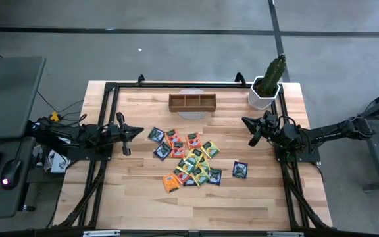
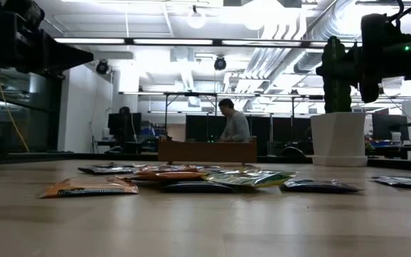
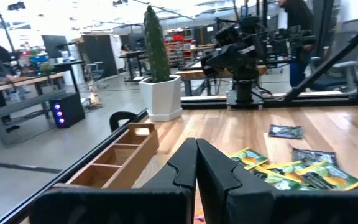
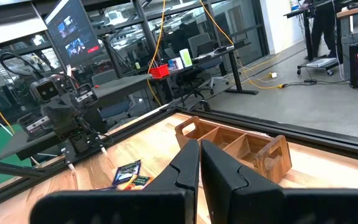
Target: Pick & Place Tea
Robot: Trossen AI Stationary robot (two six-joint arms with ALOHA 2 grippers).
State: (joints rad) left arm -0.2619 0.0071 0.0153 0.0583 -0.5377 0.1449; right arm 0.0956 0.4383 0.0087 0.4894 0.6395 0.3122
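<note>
Several small foil tea sachets (image 1: 189, 161), orange, yellow-green and dark, lie flat in a loose overlapping pile on the middle of the table, and show in the low view as tea sachets (image 2: 191, 178). One dark sachet (image 1: 240, 170) lies apart to the pile's right. My left gripper (image 1: 137, 130) hovers shut left of the pile, above the table; its fingers (image 3: 185, 168) are closed together. My right gripper (image 1: 245, 120) hovers shut right of the pile, toward the far side, its fingers (image 4: 188, 168) closed too. Neither touches anything.
A brown three-compartment wooden tray (image 1: 191, 102) stands at the far edge, centre. A cactus in a white pot (image 1: 268, 82) stands at the far right corner. A black frame (image 1: 110, 89) rims the table. Bare wood (image 1: 196, 210) lies near the pile. A person (image 2: 232, 121) sits in the room behind.
</note>
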